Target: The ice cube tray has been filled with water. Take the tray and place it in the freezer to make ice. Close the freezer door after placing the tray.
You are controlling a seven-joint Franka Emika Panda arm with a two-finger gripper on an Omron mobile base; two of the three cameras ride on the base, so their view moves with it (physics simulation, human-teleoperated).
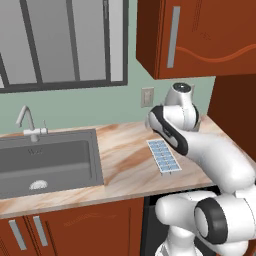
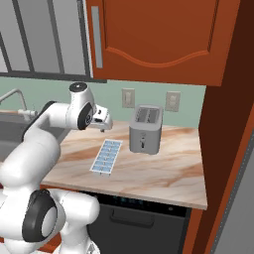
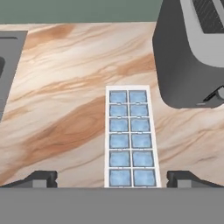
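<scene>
While the gripper (image 3: 112,178) hangs above the counter (image 2: 163,173) with its jaws spread wide and nothing between them, the ice cube tray (image 3: 131,138) lies flat on the marble top directly below, its near end between the fingertips (image 3: 40,178). Its long axis runs away from the hand, toward the wall. A grey toaster (image 2: 145,130) stands just beside its far right end. The sink (image 1: 47,160) lies well apart. No legible writing.

Toaster (image 3: 192,52) cut off; tray's (image 3: 131,138) near end hidden.
</scene>
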